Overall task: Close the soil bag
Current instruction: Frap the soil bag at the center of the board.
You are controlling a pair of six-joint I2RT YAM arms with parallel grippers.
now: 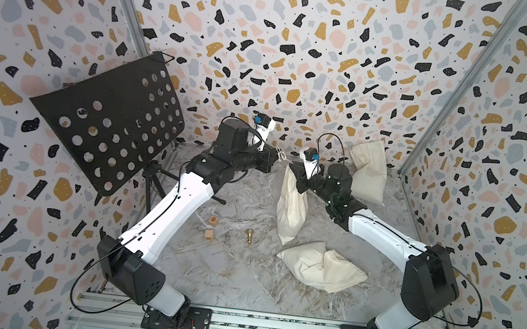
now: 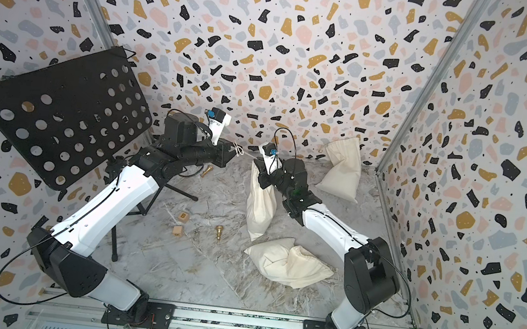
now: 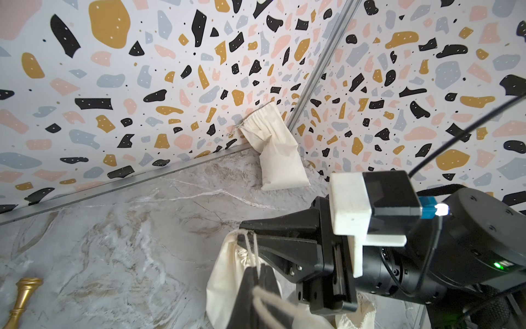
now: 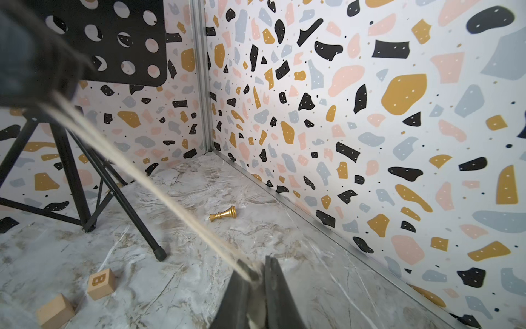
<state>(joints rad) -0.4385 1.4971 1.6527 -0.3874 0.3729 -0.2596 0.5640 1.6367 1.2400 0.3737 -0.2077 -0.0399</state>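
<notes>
The soil bag point(image 1: 289, 206) hangs above the worktop point(image 1: 234, 281), long axis roughly upright, closed bottom down, neck up. The right pincer point(image 1: 291, 169) is clamped on the neck (cloth bunched between its jaws). The left pincer point(image 1: 273, 159), closed on the drawstring point(image 1: 282, 155), holds it taut leftward.

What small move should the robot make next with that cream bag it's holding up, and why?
Probably draw the left hand a little farther from the right hand. The left hand is shut on the drawstring, which runs taut to the soil bag, whose neck the right hand pinches. More pull should cinch it tighter; whether it is fully closed I cannot tell.
</notes>
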